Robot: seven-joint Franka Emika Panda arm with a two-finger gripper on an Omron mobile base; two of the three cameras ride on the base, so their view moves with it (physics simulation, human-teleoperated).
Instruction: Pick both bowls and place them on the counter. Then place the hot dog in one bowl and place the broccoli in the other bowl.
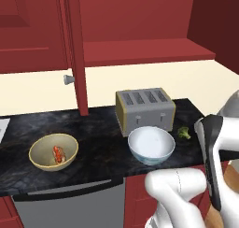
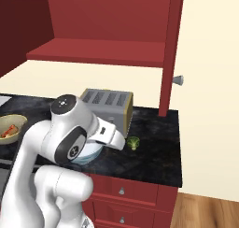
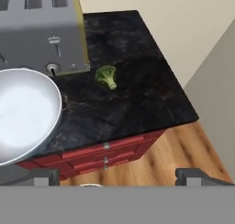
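Tool (image 3: 117,175) spread wide and empty, well short of broccoli (image 3: 106,76) on counter (image 3: 137,81).

No readable text, labels or numbers

The left base view looks forward and down from behind the arm; the right base view does so from the other side. Both share the counter (image 1: 98,143), toaster (image 1: 144,110) and broccoli (image 1: 183,132). The hand view looks down from nearer.
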